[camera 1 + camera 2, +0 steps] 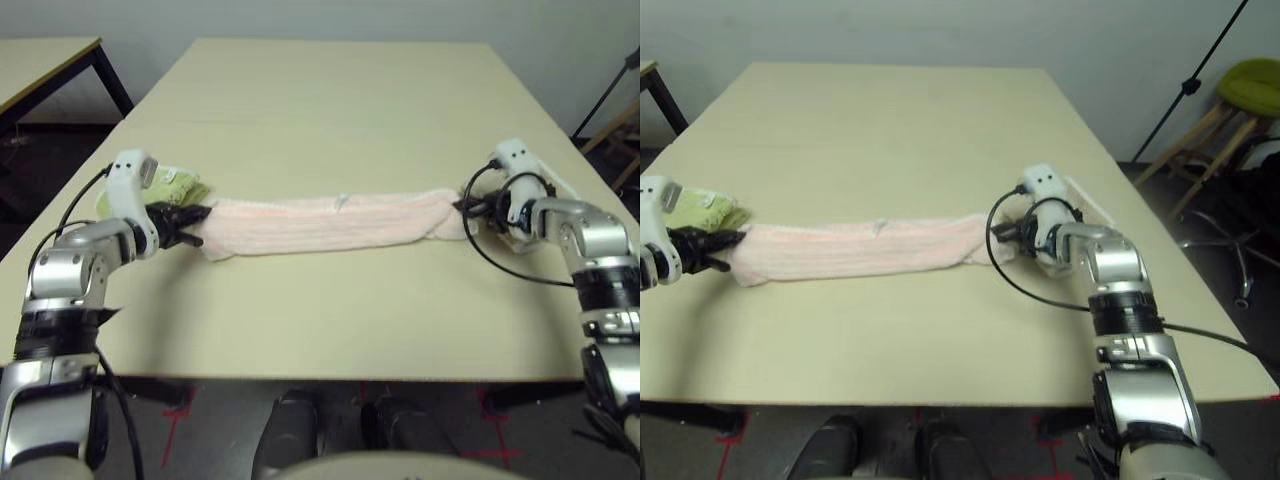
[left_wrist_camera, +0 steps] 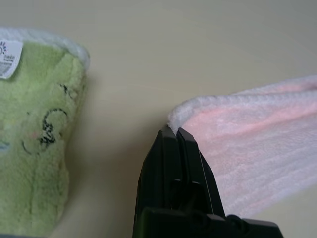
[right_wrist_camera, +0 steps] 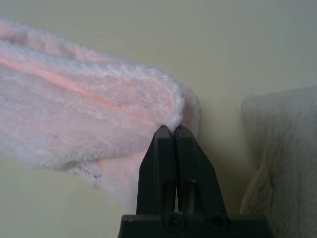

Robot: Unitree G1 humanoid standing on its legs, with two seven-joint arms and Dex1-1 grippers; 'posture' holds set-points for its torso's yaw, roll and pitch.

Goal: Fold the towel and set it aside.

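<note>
The counter (image 1: pixel 330 120) is carrying everything, and most of its far part is being left bare. Across its near half the towel (image 1: pixel 330 225) is being held as a long, narrow pink band, running parallel to the near edge from the left side toward the right side. It is being kept stretched in this way, it seems, so that the folded layers are lying flat and even before the next fold is made or before it is being set aside.

A folded green towel (image 1: pixel 180 188) is lying near the left edge, just beside the left end of the pink band. A folded pale towel (image 3: pixel 282 163) is lying near the right end.

The left claw (image 1: pixel 198 225) is being kept clenched on the left end of the towel; the cloth's edge is being pinched between the two black fingers. The right claw (image 1: pixel 1008 228) is likewise being kept clenched on the right end, where the cloth is being bunched at the fingertips.
</note>
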